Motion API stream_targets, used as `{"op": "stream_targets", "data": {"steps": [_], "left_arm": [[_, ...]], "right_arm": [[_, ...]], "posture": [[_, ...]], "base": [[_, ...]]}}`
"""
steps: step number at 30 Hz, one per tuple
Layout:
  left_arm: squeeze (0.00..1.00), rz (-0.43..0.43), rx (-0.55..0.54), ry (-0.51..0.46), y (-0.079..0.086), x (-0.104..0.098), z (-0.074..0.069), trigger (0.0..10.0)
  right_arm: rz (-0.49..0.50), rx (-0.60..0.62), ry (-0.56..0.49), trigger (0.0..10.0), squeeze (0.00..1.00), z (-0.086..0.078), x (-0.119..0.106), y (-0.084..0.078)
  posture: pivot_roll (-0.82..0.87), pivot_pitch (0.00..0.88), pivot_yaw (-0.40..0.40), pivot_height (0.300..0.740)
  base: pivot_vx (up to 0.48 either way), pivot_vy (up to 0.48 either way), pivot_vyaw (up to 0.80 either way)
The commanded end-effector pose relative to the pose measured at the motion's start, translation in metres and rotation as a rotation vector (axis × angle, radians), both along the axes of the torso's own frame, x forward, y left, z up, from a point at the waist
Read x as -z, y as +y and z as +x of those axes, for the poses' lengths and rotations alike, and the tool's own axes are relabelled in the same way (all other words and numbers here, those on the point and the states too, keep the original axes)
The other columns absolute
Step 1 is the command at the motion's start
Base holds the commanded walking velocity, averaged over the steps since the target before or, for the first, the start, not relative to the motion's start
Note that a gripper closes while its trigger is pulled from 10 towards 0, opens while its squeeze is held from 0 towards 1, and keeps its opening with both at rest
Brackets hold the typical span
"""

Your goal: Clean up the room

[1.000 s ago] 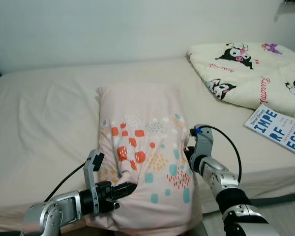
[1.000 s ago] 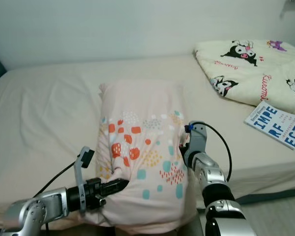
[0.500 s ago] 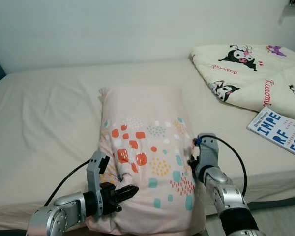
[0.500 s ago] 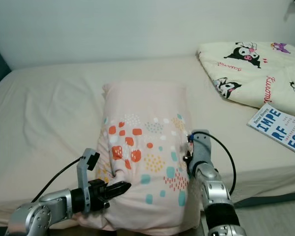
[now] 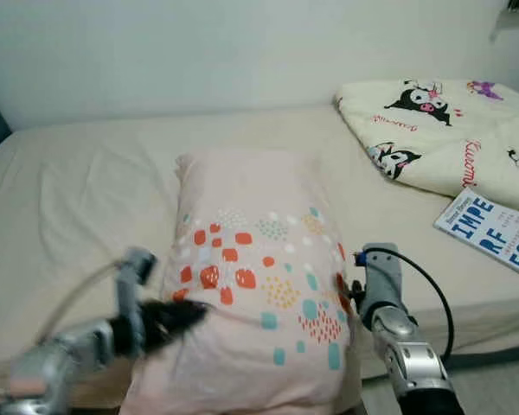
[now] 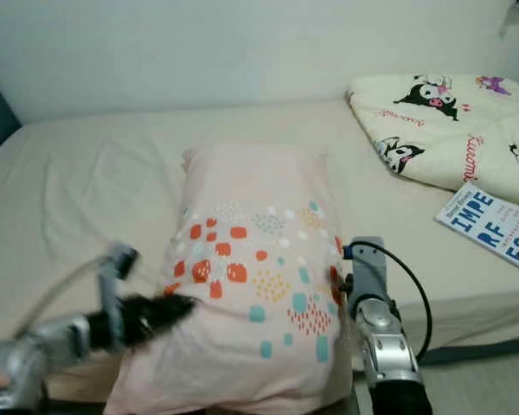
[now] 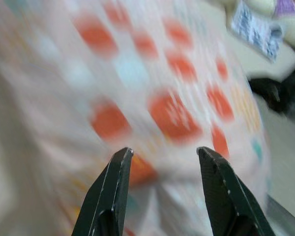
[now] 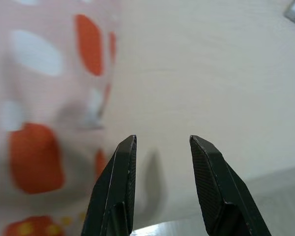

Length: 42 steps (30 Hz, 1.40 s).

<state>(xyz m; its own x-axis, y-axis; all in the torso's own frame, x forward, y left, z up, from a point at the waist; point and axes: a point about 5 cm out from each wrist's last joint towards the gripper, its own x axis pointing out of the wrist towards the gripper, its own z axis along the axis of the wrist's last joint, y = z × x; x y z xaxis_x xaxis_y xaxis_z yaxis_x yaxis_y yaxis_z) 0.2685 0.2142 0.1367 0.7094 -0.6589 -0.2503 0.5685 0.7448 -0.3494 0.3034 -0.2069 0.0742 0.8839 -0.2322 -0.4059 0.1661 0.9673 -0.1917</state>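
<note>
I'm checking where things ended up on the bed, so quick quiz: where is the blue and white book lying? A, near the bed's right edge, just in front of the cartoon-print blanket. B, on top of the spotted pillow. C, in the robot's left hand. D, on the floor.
A: the book lies flat on the sheet by the bed's right edge, just in front of the folded cartoon blanket, well away from the spotted pillow.

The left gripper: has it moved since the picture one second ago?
Yes. The left gripper has let go of the pillow and pulled back toward the robot's left, off the pillow's near corner; its fingers now stand open.
</note>
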Motion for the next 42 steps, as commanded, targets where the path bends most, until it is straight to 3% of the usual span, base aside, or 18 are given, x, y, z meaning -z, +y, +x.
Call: {"op": "stream_targets", "data": {"steps": [1,4,5,7,10,11,12,13,16,17,18,19,20,23,28,30,36,42], "left_arm": [[0.0,0.011,0.009,0.015,0.008,0.002,-0.001,10.0],[0.0,0.027,0.009,-0.001,0.017,-0.004,0.0,10.0],[0.0,0.096,-0.028,-0.041,0.034,-0.013,0.007,10.0],[0.0,0.096,-0.028,-0.041,0.034,-0.013,0.007,10.0],[0.0,0.168,-0.123,-0.066,0.047,-0.014,0.02,10.0],[0.45,0.143,-0.264,-0.073,0.056,-0.01,0.034,10.0],[1.0,0.06,-0.397,-0.057,0.063,-0.005,0.046,10.0],[1.0,0.001,-0.475,-0.023,0.063,0.008,0.052,10.0],[1.0,-0.035,-0.511,0.003,0.061,0.016,0.055,10.0],[1.0,-0.073,-0.505,0.032,0.056,0.026,0.055,10.0],[1.0,-0.103,-0.499,0.059,0.05,0.034,0.054,10.0],[1.0,-0.103,-0.499,0.059,0.05,0.034,0.054,10.0],[1.0,-0.145,-0.491,0.079,0.045,0.041,0.054,10.0],[1.0,-0.244,-0.492,0.124,0.034,0.055,0.051,10.0],[1.0,-0.312,-0.494,0.157,0.029,0.065,0.049,10.0],[1.0,-0.384,-0.492,0.178,0.025,0.07,0.047,10.0],[1.0,-0.526,-0.46,0.217,0.016,0.077,0.043,10.0],[1.0,-0.523,-0.314,0.274,-0.017,0.096,0.032,10.0]], "right_arm": [[-0.014,-0.001,0.006,10.0,0.0,-0.002,0.0,0.002],[-0.028,0.0,0.002,10.0,0.0,-0.001,-0.002,0.0],[-0.081,-0.001,-0.003,10.0,0.0,-0.001,-0.005,-0.004],[-0.081,-0.001,-0.003,10.0,0.0,-0.001,-0.005,-0.004],[-0.088,0.015,-0.017,10.0,0.0,0.001,-0.007,-0.009],[-0.025,0.024,-0.07,10.0,0.0,0.005,-0.01,-0.008],[0.058,0.036,-0.116,10.0,0.0,0.009,-0.012,-0.006],[0.147,0.031,-0.16,10.0,0.0,0.013,-0.011,-0.002],[0.202,0.027,-0.187,10.0,0.0,0.016,-0.011,0.001],[0.234,0.016,-0.2,10.0,0.06,0.017,-0.008,0.004],[0.256,0.007,-0.208,10.0,0.88,0.019,-0.005,0.007],[0.256,0.007,-0.208,10.0,0.88,0.019,-0.005,0.007],[0.288,0.001,-0.219,10.0,1.0,0.019,-0.002,0.008],[0.459,-0.013,-0.282,10.0,1.0,0.019,0.002,0.015],[0.594,-0.021,-0.328,10.0,1.0,0.019,0.005,0.018],[0.668,-0.039,-0.338,10.0,1.0,0.018,0.01,0.02],[0.622,-0.101,-0.262,10.0,1.0,0.016,0.024,0.025],[0.623,-0.105,-0.198,10.0,1.0,0.006,0.043,0.019]], "posture": [[0.05,0.081,-0.022,0.583],[0.05,0.081,-0.022,0.583],[0.05,0.084,-0.026,0.583],[0.05,0.084,-0.026,0.583],[0.05,0.086,-0.026,0.583],[0.05,0.087,-0.028,0.583],[0.04,0.091,-0.022,0.583],[0.03,0.094,-0.022,0.583],[0.03,0.094,-0.021,0.583],[0.03,0.097,-0.02,0.583],[0.02,0.099,-0.021,0.583],[0.02,0.099,-0.021,0.583],[0.02,0.102,-0.023,0.583],[0.02,0.105,-0.021,0.583],[0.02,0.105,-0.021,0.583],[0.02,0.104,-0.022,0.583],[0.02,0.097,-0.034,0.583],[0.02,0.094,-0.039,0.583]], "base": [[0.0,0.0,0.0],[0.0,0.0,0.0],[0.0,0.0,0.0],[0.0,0.0,0.0],[0.0,0.0,0.0],[0.0,0.0,0.0],[0.0,0.0,0.0],[0.0,0.0,0.0],[0.0,0.0,0.0],[0.0,0.0,0.0],[0.0,0.0,0.0],[0.0,0.0,0.0],[0.0,0.0,0.0],[0.0,0.0,0.0],[0.0,0.0,0.0],[0.0,0.0,0.0],[0.0,0.0,0.0],[0.0,0.0,0.0]]}}
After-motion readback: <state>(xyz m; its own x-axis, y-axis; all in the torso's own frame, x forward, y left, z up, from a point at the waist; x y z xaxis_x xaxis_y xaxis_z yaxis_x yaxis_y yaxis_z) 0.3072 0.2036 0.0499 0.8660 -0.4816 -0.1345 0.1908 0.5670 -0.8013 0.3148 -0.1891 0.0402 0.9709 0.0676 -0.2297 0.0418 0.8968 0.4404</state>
